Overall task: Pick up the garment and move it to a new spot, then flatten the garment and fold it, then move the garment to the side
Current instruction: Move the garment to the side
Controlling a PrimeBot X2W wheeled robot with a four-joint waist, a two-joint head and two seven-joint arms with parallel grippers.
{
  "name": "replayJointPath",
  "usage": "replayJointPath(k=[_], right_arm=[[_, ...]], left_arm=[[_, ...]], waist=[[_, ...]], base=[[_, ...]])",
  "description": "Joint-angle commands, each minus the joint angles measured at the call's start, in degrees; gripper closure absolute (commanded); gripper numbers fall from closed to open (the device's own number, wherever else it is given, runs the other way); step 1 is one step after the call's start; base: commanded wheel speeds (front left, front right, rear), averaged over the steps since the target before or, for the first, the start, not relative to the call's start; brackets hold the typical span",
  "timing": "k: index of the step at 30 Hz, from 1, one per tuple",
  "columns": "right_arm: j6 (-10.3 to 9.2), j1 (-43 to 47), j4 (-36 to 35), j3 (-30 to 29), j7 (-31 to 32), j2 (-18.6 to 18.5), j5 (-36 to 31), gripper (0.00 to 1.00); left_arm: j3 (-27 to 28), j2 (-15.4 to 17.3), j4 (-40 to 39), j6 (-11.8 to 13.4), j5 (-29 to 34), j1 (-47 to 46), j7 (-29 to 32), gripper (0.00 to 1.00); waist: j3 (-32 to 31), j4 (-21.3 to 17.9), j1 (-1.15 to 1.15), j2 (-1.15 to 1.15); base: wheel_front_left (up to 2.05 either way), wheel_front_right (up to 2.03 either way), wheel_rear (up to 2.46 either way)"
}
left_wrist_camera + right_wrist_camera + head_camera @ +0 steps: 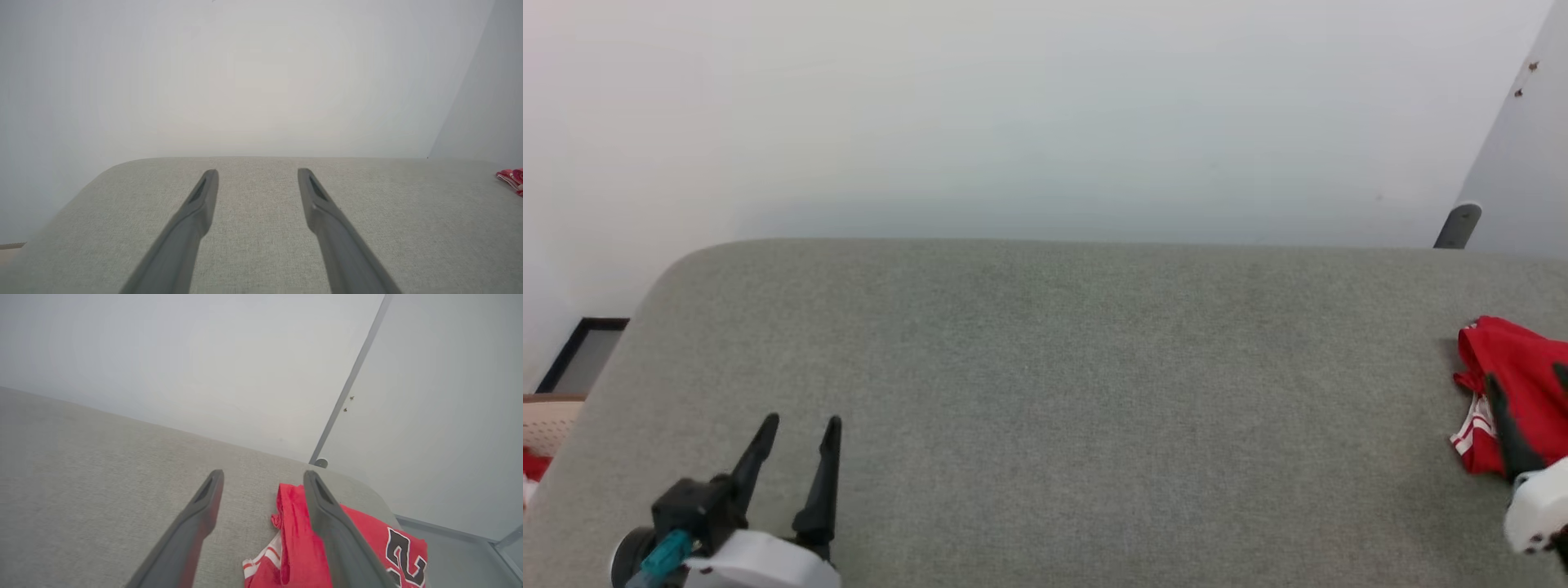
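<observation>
Garment (1515, 359) was found folded into a loose bundle at the far right end of the grey fabric-covered table (1045, 343), close to its right edge. Red cloth, a white striped trim and part of a black printed numeral were noted in the right wrist view.

The right gripper (262, 473) was positioned over the bundle, its fingers spread apart and empty. One finger lay across the red cloth, the other over bare table. The left gripper (801, 420) was raised at the left end, well apart from the garment, its fingers likewise spread with nothing between them.

The cloth was judged light, soft and limp, likely to sag and trail once lifted. The raised fold lying between the right fingers was judged the best place for a hold, so that several layers would be pinched rather than one loose ply.
</observation>
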Motion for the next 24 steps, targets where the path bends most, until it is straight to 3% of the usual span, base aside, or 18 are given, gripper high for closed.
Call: replayJointPath(k=[1, 11, 24], right_arm=[[-0.07, 1.49, -1.19, -1.17, -0.21, 1.01, -0.79, 0.00], [-0.07, 11.98, -12.59, -8.30, -0.21, 10.45, -7.16, 0.00], [-0.07, 20.23, -21.98, -10.14, -0.22, 17.01, -10.06, 0.00]], left_arm=[[0.41, 0.24, -0.07, 0.18, -0.17, 0.90, 0.03, 0.00], [2.85, 0.89, -0.28, 0.72, -0.39, 4.66, 0.02, 0.00], [4.16, 1.15, 0.95, -0.62, -0.81, 7.29, 0.02, 0.00]], waist=[[-0.57, 0.39, 0.00, 0.00], [-1.99, 0.63, 0.00, 0.00], [-3.05, 0.18, 0.00, 0.00]], base=[[0.00, 0.00, 0.00], [0.00, 0.00, 0.00], [0.00, 0.00, 0.00]])
